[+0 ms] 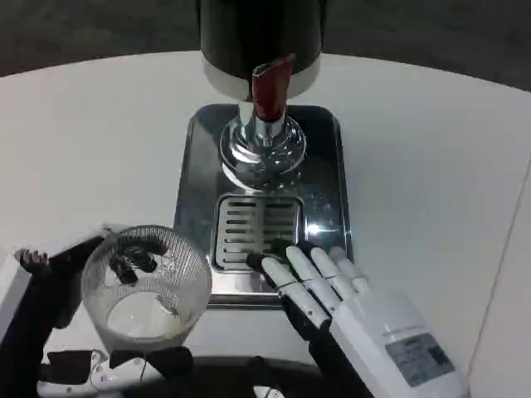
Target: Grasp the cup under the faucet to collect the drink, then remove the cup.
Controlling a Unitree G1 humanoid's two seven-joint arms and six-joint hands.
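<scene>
A clear ribbed cup [146,284] is held by the left hand [99,365], left of the drip grate [257,235] of the steel tray [192,178]. The right hand [332,294], empty and spread, is held above that grate below the red-handled faucet [270,91].

Nothing readable anywhere. Only a grey label with blurred, illegible print on the white back of the right hand [377,319], at five o'clock from the drip grille [253,232].
</scene>
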